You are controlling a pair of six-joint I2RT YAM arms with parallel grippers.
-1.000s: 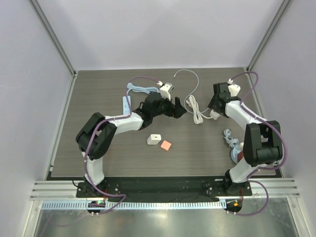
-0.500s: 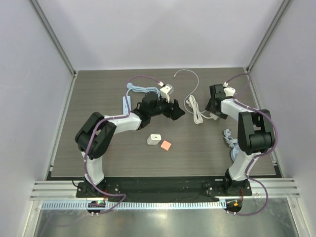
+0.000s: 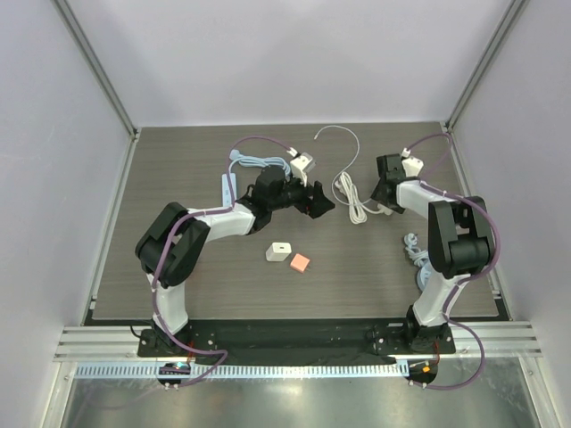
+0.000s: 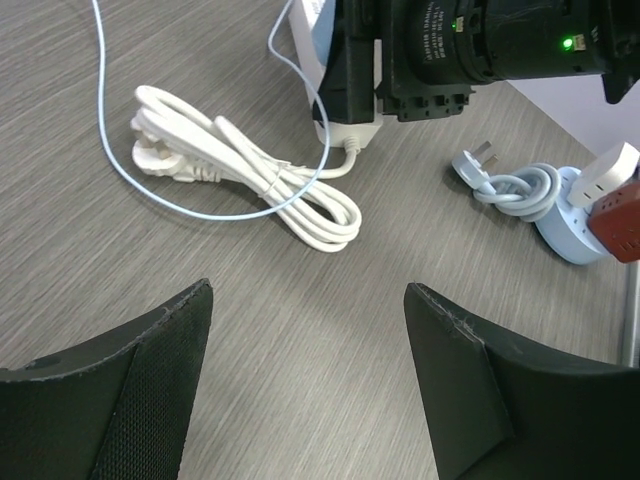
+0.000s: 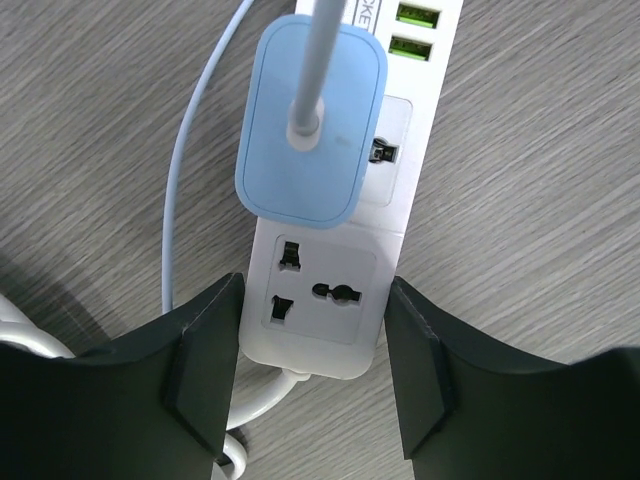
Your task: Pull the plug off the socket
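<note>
The wood-grain counter (image 3: pixel 193 302) carries a white power strip (image 5: pixel 325 340) toward its right edge, nearer the far edge. The right fingers (image 5: pixel 205 380) are closed against both long sides of the strip at its cord end. The left fingers (image 4: pixel 120 400) hang spread wide and grip nothing, over the counter beside a coiled white cable (image 4: pixel 250 170). The blue plug (image 5: pixel 310 130) sits fully in the strip's socket.

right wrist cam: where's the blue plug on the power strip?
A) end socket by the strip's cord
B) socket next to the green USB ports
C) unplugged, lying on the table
B: the blue plug sits on the white power strip in the socket right beside the green USB ports; the end socket is empty.
</note>
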